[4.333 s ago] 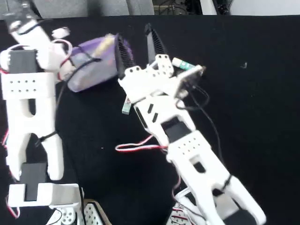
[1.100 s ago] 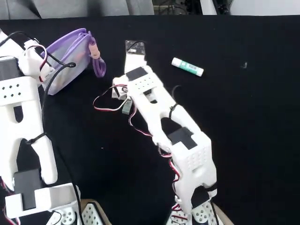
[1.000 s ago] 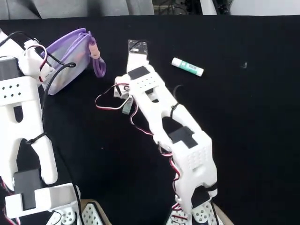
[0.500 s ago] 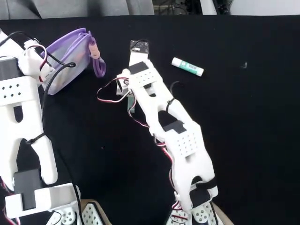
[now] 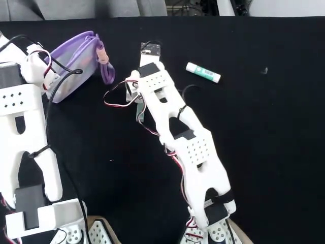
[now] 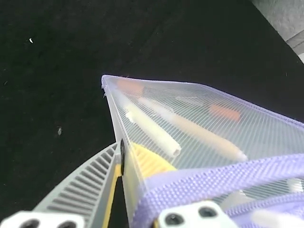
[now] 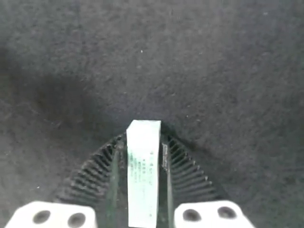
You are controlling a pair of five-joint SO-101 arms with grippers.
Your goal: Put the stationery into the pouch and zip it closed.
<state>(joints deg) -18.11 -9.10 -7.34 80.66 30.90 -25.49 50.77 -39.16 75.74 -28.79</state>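
- On the black bench (image 5: pixel 264 152), toward its far edge, your glue stick (image 5: pixel 203 72) lay flat. It carried a green-banded label whose print was too small to read. It sat well apart from both sets of jaws, off to the right of your right arm (image 5: pixel 172 122) in the high view.
- Your right jaws were clamped on a small white block (image 7: pixel 142 180). It stood lengthwise between the two ribbed fingers, and its end poked just past their tips. Faint green lettering ran down its face, but you could not have read it.
- Whether that block touched the surface of the bench could not be told.
- Your left arm (image 5: pixel 25 107) stood at the far left. Its left jaws were closed on the pouch (image 5: pixel 73 63) and gripped one end of it by the clear ribbed wall.
- The pouch tilted up off the bench, and its purple strap (image 5: pixel 107 75) dangled toward your right arm.
- Through the clear wall, the left wrist view showed a white pen (image 6: pixel 152 133), a tan pencil (image 6: pixel 199 135) and something yellow (image 6: pixel 149 164). These appeared above the purple zip band (image 6: pixel 213 178) in that view. No writing on them was legible.
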